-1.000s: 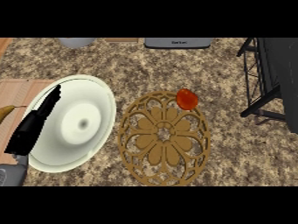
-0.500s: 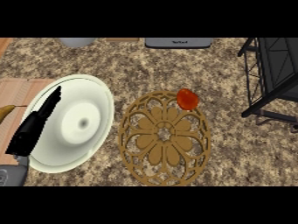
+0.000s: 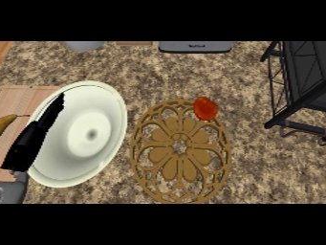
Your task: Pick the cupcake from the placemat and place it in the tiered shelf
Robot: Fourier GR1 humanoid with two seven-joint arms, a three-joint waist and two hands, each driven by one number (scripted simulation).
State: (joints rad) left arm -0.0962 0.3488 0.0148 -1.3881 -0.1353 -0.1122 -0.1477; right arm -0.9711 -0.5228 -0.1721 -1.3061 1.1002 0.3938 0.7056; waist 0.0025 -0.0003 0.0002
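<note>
View unchanged, shelf still at right. Cupcake on mat edge, untouched. Left hand flat, fingers straight, resting over plate; right hand unseen.

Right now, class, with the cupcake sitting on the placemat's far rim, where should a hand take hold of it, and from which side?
Grip the cupcake around its rounded sides, coming from above. It is small, stands alone on the flat placemat, and nothing crowds it.
</note>
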